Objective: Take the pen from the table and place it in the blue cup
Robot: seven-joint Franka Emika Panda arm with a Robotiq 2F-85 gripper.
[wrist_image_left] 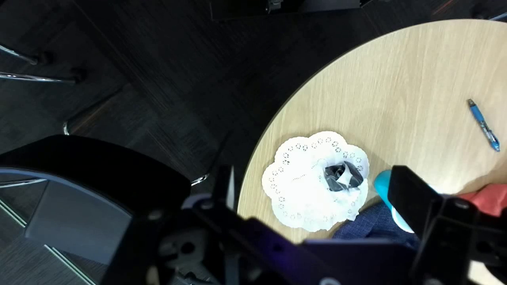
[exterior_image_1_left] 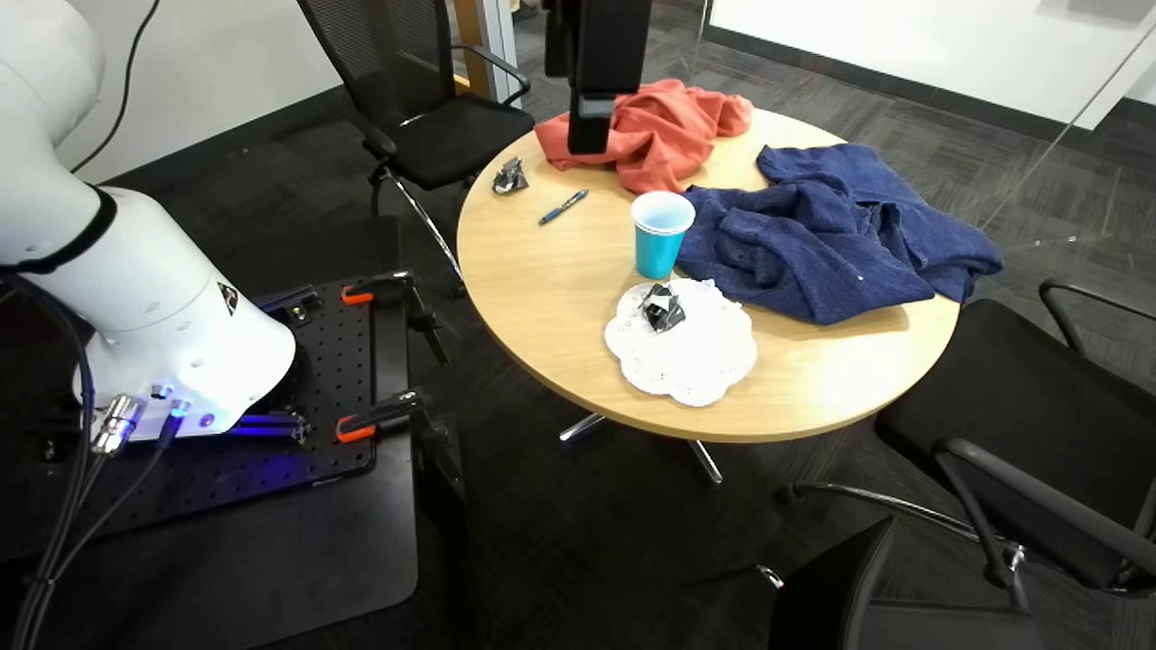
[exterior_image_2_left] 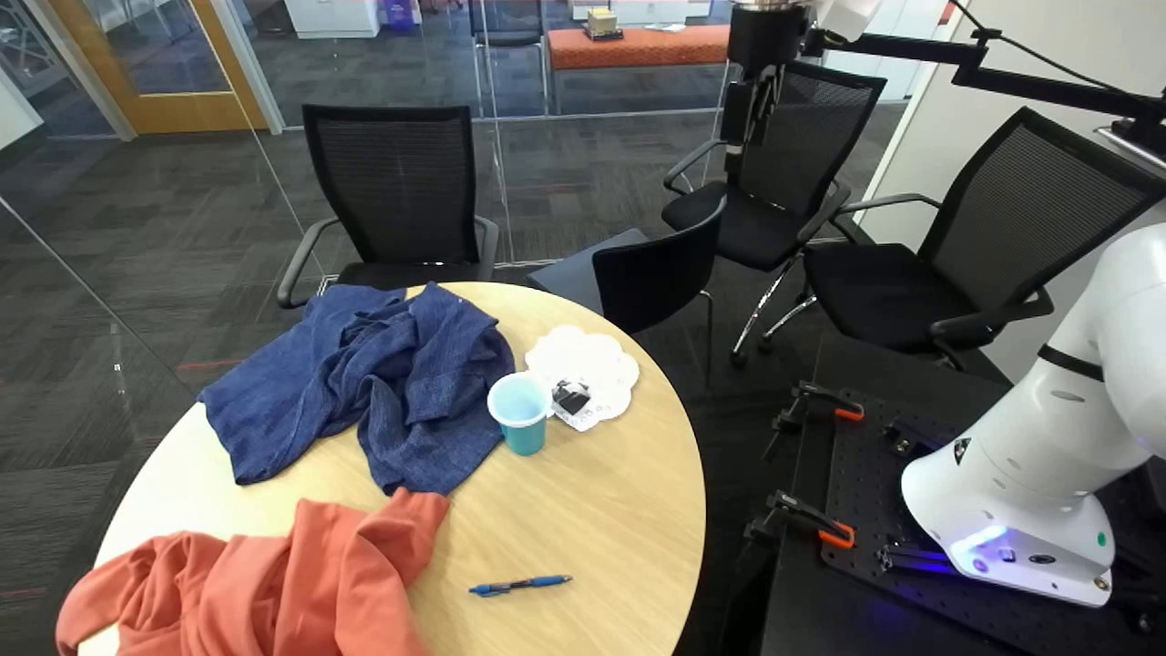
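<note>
A blue pen lies flat on the round wooden table in both exterior views (exterior_image_1_left: 564, 208) (exterior_image_2_left: 520, 586) and at the right of the wrist view (wrist_image_left: 483, 125). The blue cup stands upright beside the navy cloth in both exterior views (exterior_image_1_left: 657, 242) (exterior_image_2_left: 522, 428). In the wrist view the cup (wrist_image_left: 382, 185) is partly hidden behind a gripper finger. My gripper is open and empty, raised high above the table, with its fingers spread wide in the wrist view (wrist_image_left: 313, 178). It also shows at the top of both exterior views (exterior_image_1_left: 591, 126) (exterior_image_2_left: 742, 155), apart from pen and cup.
A white doily (exterior_image_1_left: 691, 357) with crumpled black wrapper (exterior_image_1_left: 662, 308) lies near the cup. A navy cloth (exterior_image_1_left: 813, 239) and an orange cloth (exterior_image_1_left: 668, 131) lie on the round table (exterior_image_1_left: 533, 289). Another wrapper (exterior_image_1_left: 510, 176) lies near the pen. Black chairs stand around.
</note>
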